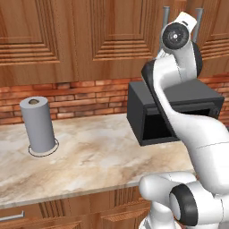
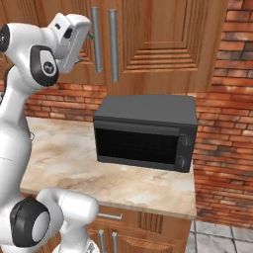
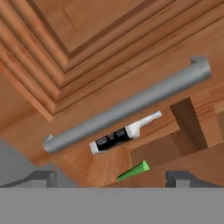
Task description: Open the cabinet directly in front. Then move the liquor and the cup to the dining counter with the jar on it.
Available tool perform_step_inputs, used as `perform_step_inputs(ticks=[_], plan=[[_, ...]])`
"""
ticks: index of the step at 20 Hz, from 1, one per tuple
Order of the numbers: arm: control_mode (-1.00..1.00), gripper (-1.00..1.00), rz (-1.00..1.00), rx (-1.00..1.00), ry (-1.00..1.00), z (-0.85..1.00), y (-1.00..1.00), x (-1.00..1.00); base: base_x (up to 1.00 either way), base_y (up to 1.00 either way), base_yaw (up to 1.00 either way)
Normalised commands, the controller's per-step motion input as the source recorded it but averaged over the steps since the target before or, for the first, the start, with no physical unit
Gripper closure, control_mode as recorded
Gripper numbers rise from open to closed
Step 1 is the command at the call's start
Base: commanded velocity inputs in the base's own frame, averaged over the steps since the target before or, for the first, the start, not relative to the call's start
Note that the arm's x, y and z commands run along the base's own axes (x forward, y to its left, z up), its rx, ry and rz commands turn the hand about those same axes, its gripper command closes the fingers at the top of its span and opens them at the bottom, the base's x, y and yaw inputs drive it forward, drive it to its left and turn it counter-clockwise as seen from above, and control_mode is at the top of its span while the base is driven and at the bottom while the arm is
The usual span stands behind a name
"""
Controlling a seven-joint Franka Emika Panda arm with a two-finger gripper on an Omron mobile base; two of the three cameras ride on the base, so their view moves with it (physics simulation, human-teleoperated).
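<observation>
Up on the cabinet [image 2: 163,44] in front, the thing that matters is the left door's long silver handle [image 3: 127,105]. In the hand view it runs as a slanted bar from lower left to upper right. That slant is just the hand being rolled, since in the right base view the same bar stands straight up and down.

The gripper [image 3: 111,178] is spread wide with nothing in it. The bar lies a bit ahead of the fingertips [image 3: 43,177], not between them, so I'd guess the next move needs a push forward. It probably needs some wrist roll too, so the jaws close squarely across the bar.

Past the handle the door looks cracked open. Through the gap you can see the liquor [image 3: 122,134] and, just beside it, the green cup [image 3: 133,170], both inside the cabinet. I can't tell from the base views how far the door is ajar.

Below all this sits the black microwave [image 2: 143,133] on the marble tabletop [image 1: 103,152], with a grey paper-towel roll [image 1: 39,125] well off to the left.
</observation>
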Motion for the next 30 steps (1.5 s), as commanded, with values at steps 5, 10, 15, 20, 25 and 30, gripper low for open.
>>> perform_step_inputs(ticks=[5,10,15,20,25,30], plan=[[-1.00,-1.00,-0.07,-0.14,0.01,-0.01,0.00,0.22,0.00,0.00,0.00],[-1.00,-1.00,0.00,-0.09,0.00,-0.01,0.00,0.21,0.00,0.00,0.00],[-1.00,-1.00,0.00,-0.04,0.00,0.00,-0.07,0.09,0.00,0.00,0.00],[-1.00,-1.00,0.00,-0.02,0.00,0.00,-0.14,0.01,0.00,0.00,0.00],[-1.00,-1.00,0.02,-0.01,0.02,0.00,-0.09,0.15,0.00,0.00,0.00],[-1.00,-1.00,0.06,0.00,0.06,-0.05,-0.06,0.38,0.00,0.00,0.00]])
